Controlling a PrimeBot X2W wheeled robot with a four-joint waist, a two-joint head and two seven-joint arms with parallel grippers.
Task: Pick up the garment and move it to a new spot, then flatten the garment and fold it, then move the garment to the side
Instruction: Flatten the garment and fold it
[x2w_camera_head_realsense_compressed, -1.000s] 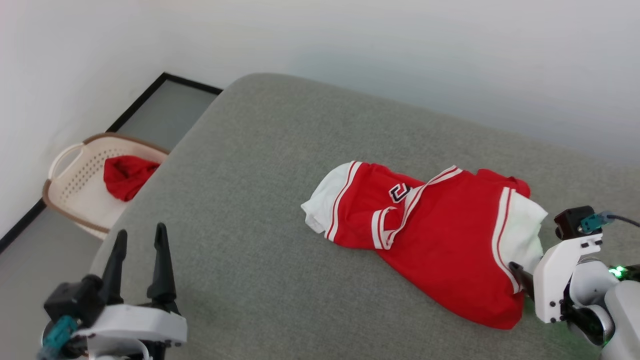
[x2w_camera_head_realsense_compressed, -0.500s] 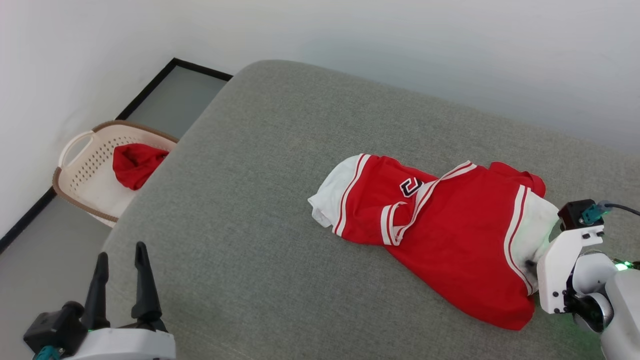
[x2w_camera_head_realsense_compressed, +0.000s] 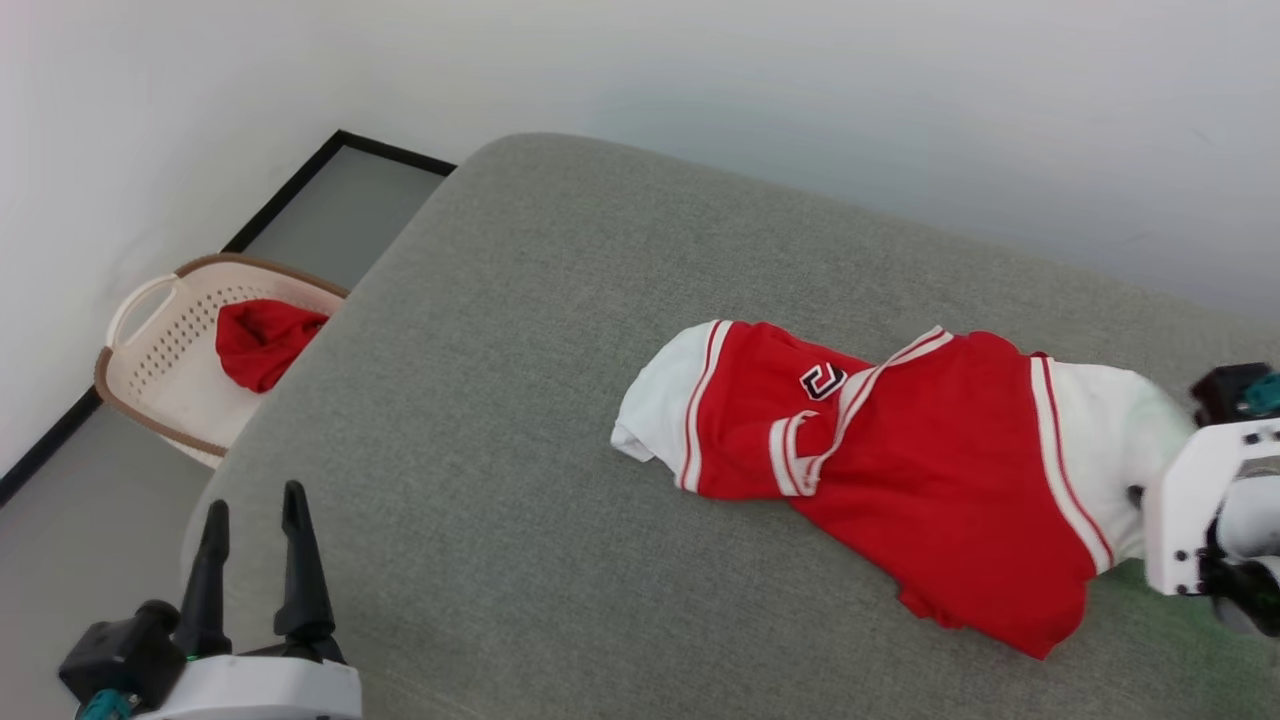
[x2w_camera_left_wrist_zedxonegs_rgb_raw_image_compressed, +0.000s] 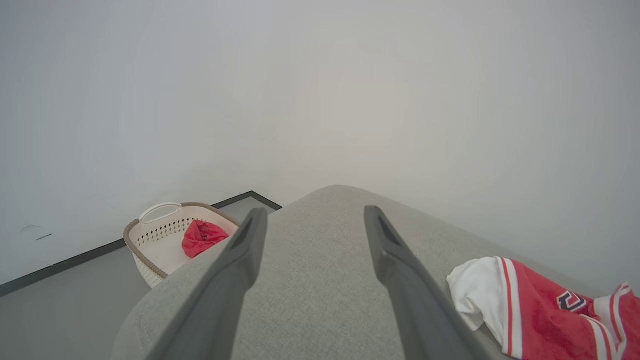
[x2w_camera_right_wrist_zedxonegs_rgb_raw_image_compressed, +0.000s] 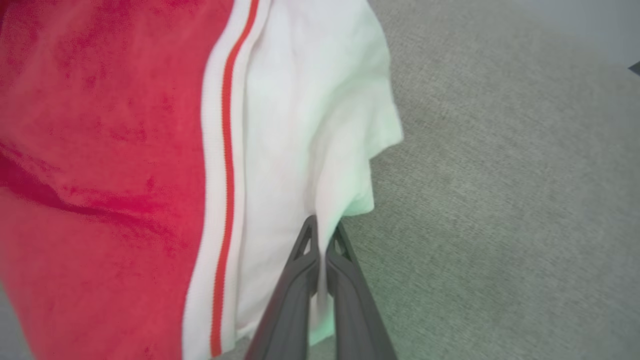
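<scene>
Now my right gripper (x2w_camera_right_wrist_zedxonegs_rgb_raw_image_compressed: 322, 234) pinches the white sleeve end (x2w_camera_right_wrist_zedxonegs_rgb_raw_image_compressed: 300, 125) of the garment (x2w_camera_head_realsense_compressed: 900, 450), an edge hold I judge suited to lifting it off the grey cushion (x2w_camera_head_realsense_compressed: 560, 300); my left gripper (x2w_camera_head_realsense_compressed: 254, 502) hangs wide, well apart.

The right gripper (x2w_camera_right_wrist_zedxonegs_rgb_raw_image_compressed: 321, 231) pinches the white sleeve end of the garment (x2w_camera_right_wrist_zedxonegs_rgb_raw_image_compressed: 110, 150) over the grey surface (x2w_camera_right_wrist_zedxonegs_rgb_raw_image_compressed: 500, 200).
</scene>
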